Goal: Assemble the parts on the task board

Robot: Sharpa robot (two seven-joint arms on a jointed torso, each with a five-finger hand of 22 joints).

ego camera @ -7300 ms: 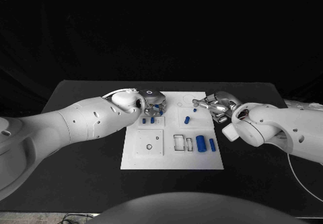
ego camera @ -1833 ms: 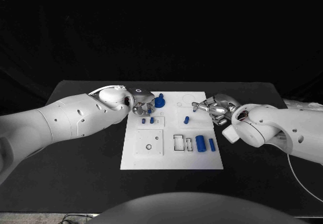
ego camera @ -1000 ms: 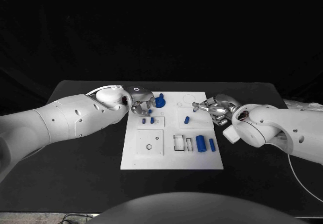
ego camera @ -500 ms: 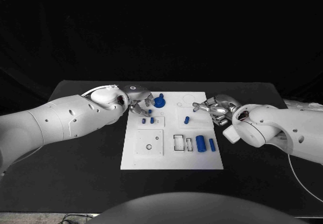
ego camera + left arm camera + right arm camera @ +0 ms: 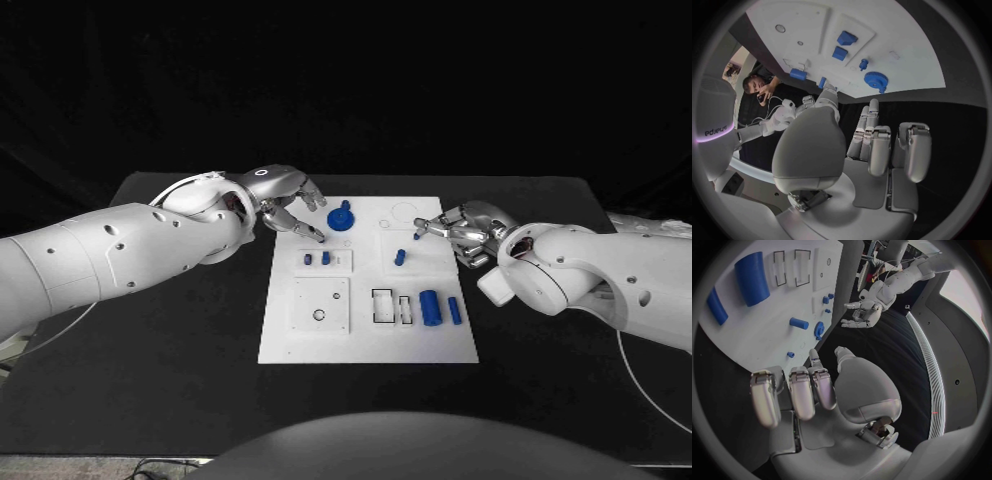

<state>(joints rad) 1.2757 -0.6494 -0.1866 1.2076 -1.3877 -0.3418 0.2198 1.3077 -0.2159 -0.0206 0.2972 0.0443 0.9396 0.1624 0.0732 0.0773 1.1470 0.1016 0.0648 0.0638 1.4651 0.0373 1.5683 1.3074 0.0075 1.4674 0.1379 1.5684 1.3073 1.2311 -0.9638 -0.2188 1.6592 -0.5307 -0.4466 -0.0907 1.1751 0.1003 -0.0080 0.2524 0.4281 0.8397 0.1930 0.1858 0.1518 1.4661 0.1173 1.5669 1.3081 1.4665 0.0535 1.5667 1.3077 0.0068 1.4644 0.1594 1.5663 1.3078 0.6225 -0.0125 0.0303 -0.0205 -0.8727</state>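
Observation:
The white task board (image 5: 368, 340) lies mid-table. A blue gear (image 5: 340, 218) sits near its rear left, also the blue gear (image 5: 875, 82) in the left wrist view. My left hand (image 5: 281, 195) hovers just off the board's rear left corner, fingers spread, holding nothing. My right hand (image 5: 464, 228) is at the board's right edge, fingers apart and empty, close to a small blue peg (image 5: 420, 236). Two small blue blocks (image 5: 316, 258) stand in a plate, a short blue cylinder (image 5: 400, 257) lies mid-board, and two larger blue cylinders (image 5: 440, 307) lie near the right front.
Two empty rectangular slots (image 5: 392, 306) sit left of the larger cylinders. A square plate with round holes (image 5: 319, 305) fills the board's front left. Bare black table (image 5: 173, 340) surrounds the board on all sides.
My left hand has drawn back from the gear towards the rear left and spread its fingers. The gear stays on the board. The right hand has barely moved.

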